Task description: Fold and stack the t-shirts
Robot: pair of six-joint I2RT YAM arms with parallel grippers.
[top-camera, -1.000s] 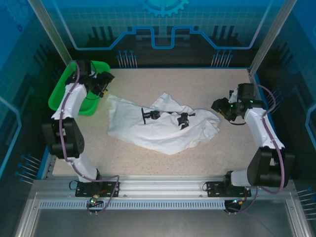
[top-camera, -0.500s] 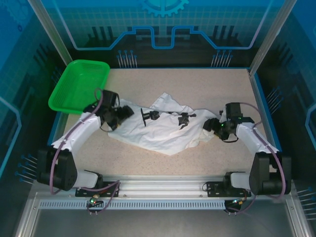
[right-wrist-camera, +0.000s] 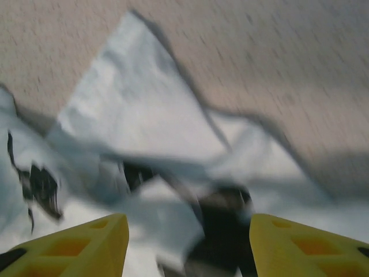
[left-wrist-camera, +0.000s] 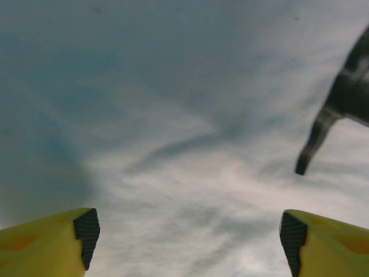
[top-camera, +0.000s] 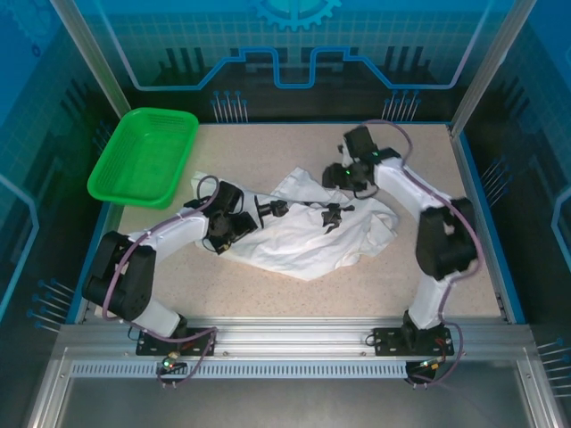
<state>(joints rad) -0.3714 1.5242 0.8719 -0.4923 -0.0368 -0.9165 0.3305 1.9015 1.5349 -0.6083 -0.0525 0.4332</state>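
The t-shirts (top-camera: pixel 303 234) lie as one crumpled white heap with black print (top-camera: pixel 332 214) in the middle of the table; I cannot tell how many there are. My left gripper (top-camera: pixel 239 228) hangs low over the heap's left part, jaws wide open. In the left wrist view its gripper (left-wrist-camera: pixel 190 245) has plain white cloth (left-wrist-camera: pixel 173 144) under it and black print (left-wrist-camera: pixel 346 98) at the right. My right gripper (top-camera: pixel 337 178) is at the heap's back edge, open. In the blurred right wrist view that gripper (right-wrist-camera: pixel 187 245) is above folded cloth (right-wrist-camera: pixel 138 115) and a dark print patch (right-wrist-camera: pixel 222 222).
A green mesh basket (top-camera: pixel 143 157) stands at the back left corner, apart from the cloth. Bare speckled table (top-camera: pixel 268 147) lies behind the heap and along the front (top-camera: pixel 303 294). A blue raised rim (top-camera: pixel 486 223) bounds the table on the right.
My left arm came away from the green basket and down onto the heap's left part. My right arm swung from the right side round to the back edge of the cloth.
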